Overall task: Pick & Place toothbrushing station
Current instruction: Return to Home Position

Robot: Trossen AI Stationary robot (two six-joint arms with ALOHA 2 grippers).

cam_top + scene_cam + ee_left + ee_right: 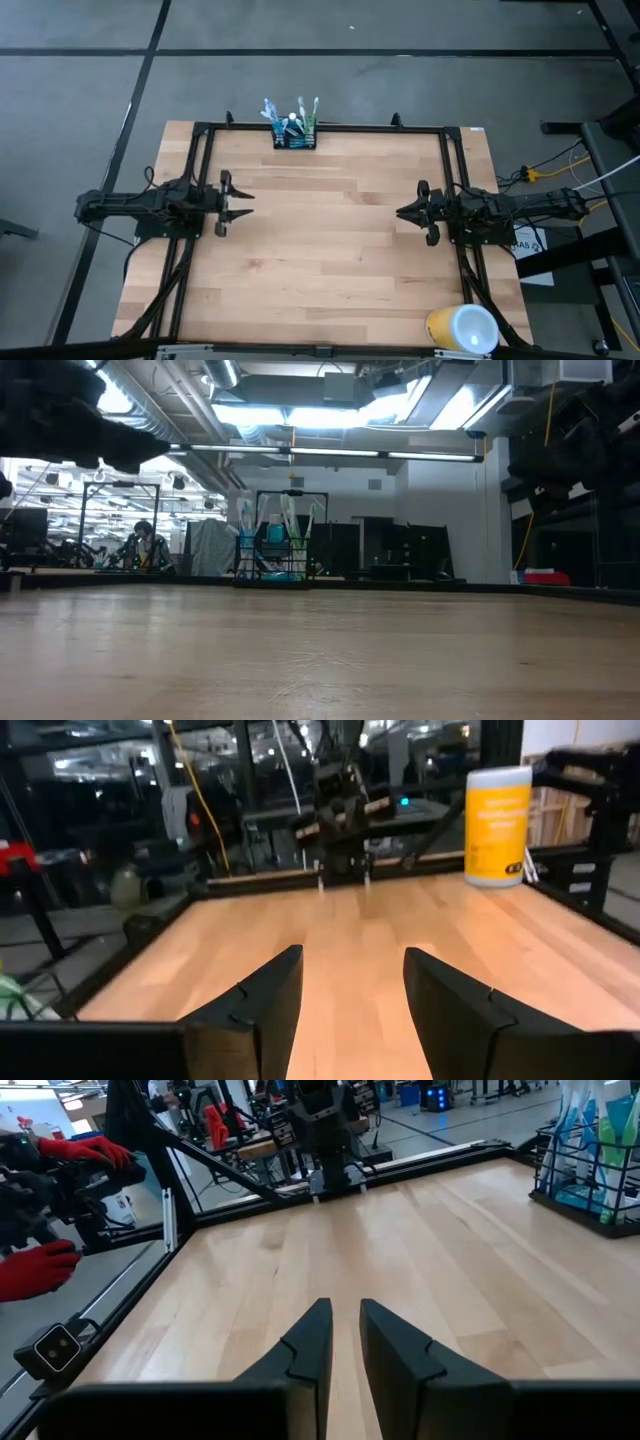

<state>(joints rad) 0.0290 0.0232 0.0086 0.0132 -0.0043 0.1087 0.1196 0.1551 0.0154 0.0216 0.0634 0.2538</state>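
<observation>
It was a robotics lab: bare ducts (190, 415) and strip lights (330, 415) ran high overhead, and equipment-laden workbenches (255, 1148) stood beyond the right gripper (345, 1330).

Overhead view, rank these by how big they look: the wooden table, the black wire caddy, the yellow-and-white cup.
1. wooden table
2. yellow-and-white cup
3. black wire caddy
The cup may stand nearer the camera, so its lead over the caddy is unsure.
</observation>
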